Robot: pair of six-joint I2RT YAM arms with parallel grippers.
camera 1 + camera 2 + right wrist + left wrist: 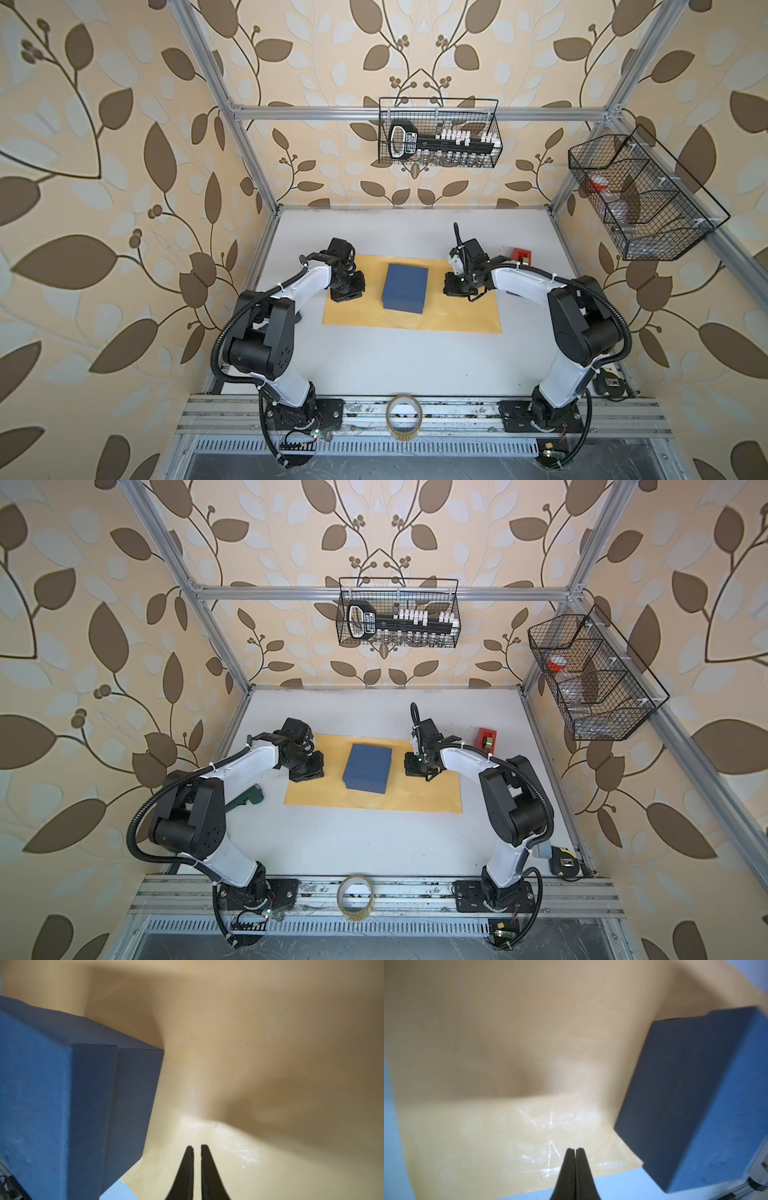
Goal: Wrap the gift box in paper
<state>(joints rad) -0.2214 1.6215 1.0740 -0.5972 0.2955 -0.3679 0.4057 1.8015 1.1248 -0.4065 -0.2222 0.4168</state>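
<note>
The slate-blue gift box (405, 289) (368, 768) lies lid up on the paper (453, 316) (419, 798), a wide sheet spread flat with its yellow-tan face up. My left gripper (347, 292) (306, 770) points down at the paper just left of the box. In the left wrist view it (575, 1149) is shut and empty, near the paper's (488, 1126) edge, with the box (695, 1095) to one side. My right gripper (457, 286) (417, 766) points down just right of the box. Its (197, 1146) fingers leave only a thin slit and hold nothing, beside the box (62, 1095) on the paper (270, 1043).
A red tape dispenser (521, 255) (487, 737) stands behind the right arm. A clear tape roll (404, 415) (355, 897) sits on the front rail. A green wrench (245, 798) lies by the left arm, a tape measure (565, 864) at the front right. Wire baskets (440, 133) (640, 199) hang on the frame.
</note>
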